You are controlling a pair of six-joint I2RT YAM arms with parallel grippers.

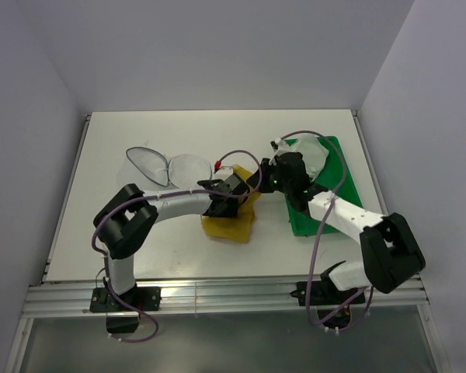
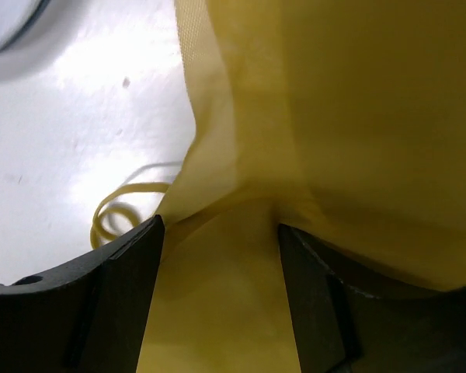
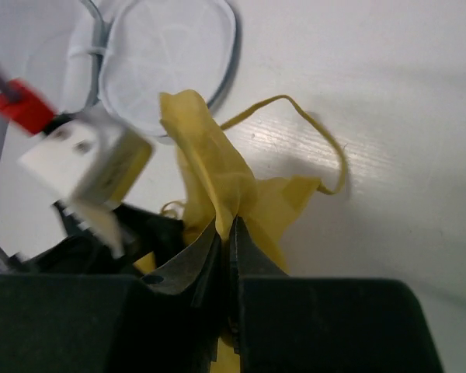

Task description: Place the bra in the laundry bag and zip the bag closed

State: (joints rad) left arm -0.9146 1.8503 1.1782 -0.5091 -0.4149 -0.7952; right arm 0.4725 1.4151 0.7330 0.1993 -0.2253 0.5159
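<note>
Now, on the smooth white table [image 1: 109, 140], the laundry bag [image 1: 167, 165] lies spread at ten o'clock from the bra [image 1: 229, 221], its two round mesh halves flat and translucent. Your right gripper [image 3: 225, 225] is pinched tight on a raised fold of the soft mustard fabric. Your left gripper [image 2: 221, 225] has its jaws apart, with cloth lying between them unclamped. Lift slowly, keep the limp cups bunched, and mind the thin strap [image 3: 311, 116] looping loose at two o'clock.

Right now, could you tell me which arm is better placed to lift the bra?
Probably the right: the right gripper is pinched shut on the bra, whereas the left gripper stands open astride the fabric, gripping nothing.
</note>
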